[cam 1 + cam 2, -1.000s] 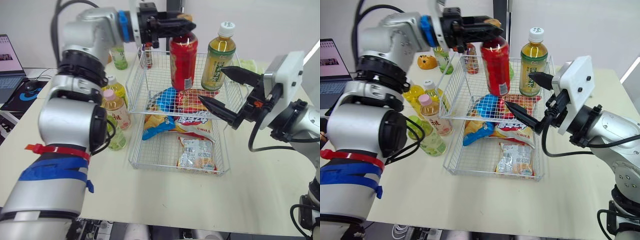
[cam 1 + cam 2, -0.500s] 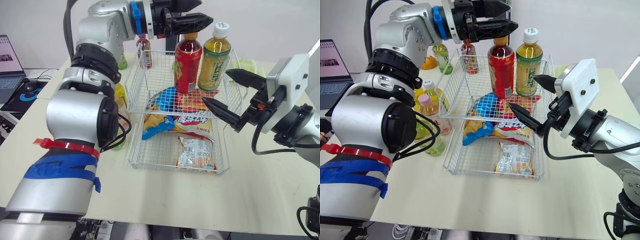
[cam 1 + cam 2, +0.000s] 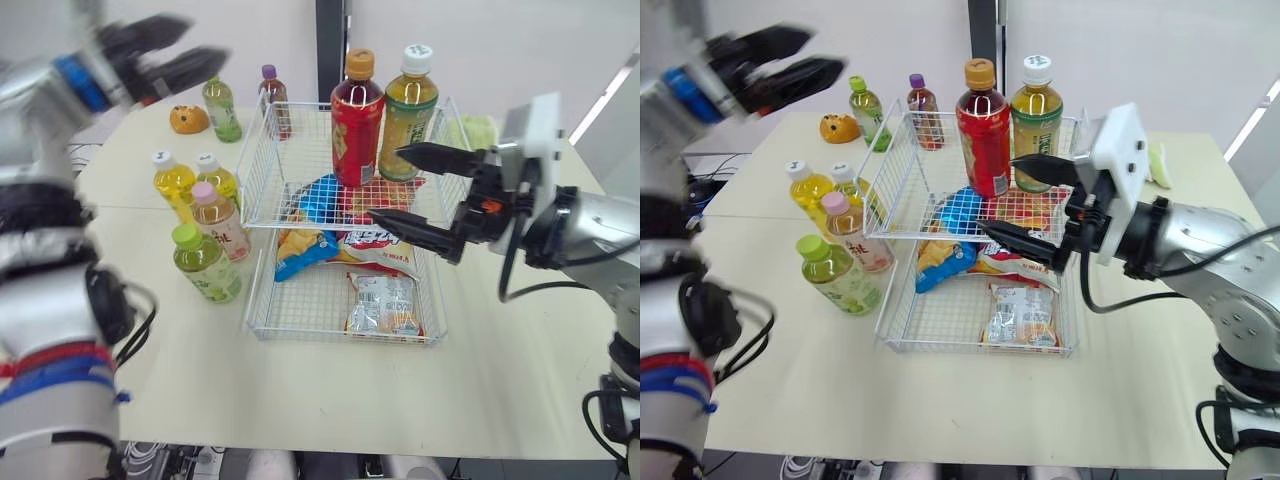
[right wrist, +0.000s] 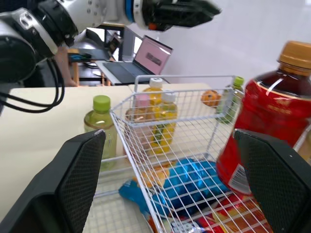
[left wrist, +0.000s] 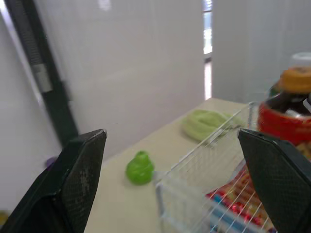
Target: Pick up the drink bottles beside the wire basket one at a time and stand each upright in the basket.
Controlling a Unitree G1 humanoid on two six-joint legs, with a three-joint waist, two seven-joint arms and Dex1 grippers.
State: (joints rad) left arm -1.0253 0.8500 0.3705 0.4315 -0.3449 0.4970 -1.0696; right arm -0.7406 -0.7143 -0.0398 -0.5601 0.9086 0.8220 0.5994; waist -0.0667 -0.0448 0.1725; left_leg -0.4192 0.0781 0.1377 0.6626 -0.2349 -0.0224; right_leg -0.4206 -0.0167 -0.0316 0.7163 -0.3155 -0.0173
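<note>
A green-capped bottle point(image 3: 205, 268), a pink-capped bottle point(image 3: 218, 222) and two yellow bottles point(image 3: 175, 182) are grouped toward the desk's point(image 3: 300, 400) left edge, beside the wire basket point(image 3: 258, 285). They are judged light, stiff and slippery, best gripped around the body. A red bottle point(image 3: 353, 130) and a tea bottle point(image 3: 406, 110) are stood upright at the basket's far end. The left gripper point(image 3: 205, 38) is spread and empty above the far left corner; the right gripper point(image 3: 385, 183), likewise, over the snack bags point(image 3: 384, 305).

Left gripper point(image 3: 207, 37) let go red bottle point(image 3: 355, 125), swung away left, jaws open.
</note>
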